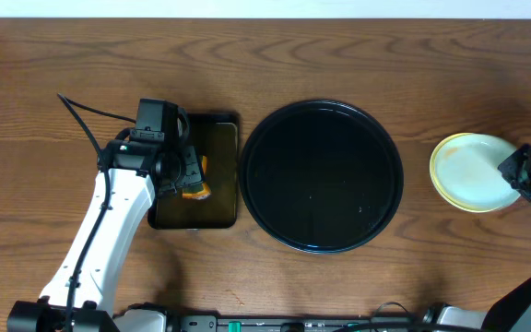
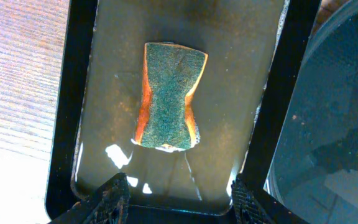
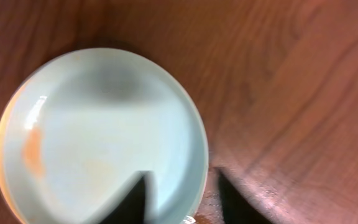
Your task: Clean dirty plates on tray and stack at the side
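The round black tray (image 1: 321, 175) lies bare in the middle of the table; its edge shows in the left wrist view (image 2: 334, 112). The plates (image 1: 473, 172) are stacked to its right, a pale aqua one on top and a yellow rim showing beneath. The top plate (image 3: 98, 124) has a faint orange smear at its left side. My right gripper (image 1: 516, 171) (image 3: 182, 180) straddles that plate's right rim, fingers apart, one finger over the plate and one outside it. My left gripper (image 1: 184, 175) (image 2: 180, 194) is open and empty, above the sponge.
A small rectangular dark tray (image 1: 215, 138) (image 2: 104, 74) lies left of the round tray. A yellow-green sponge (image 1: 194, 191) (image 2: 168, 96) with orange sides lies inside it. The table is brown wood.
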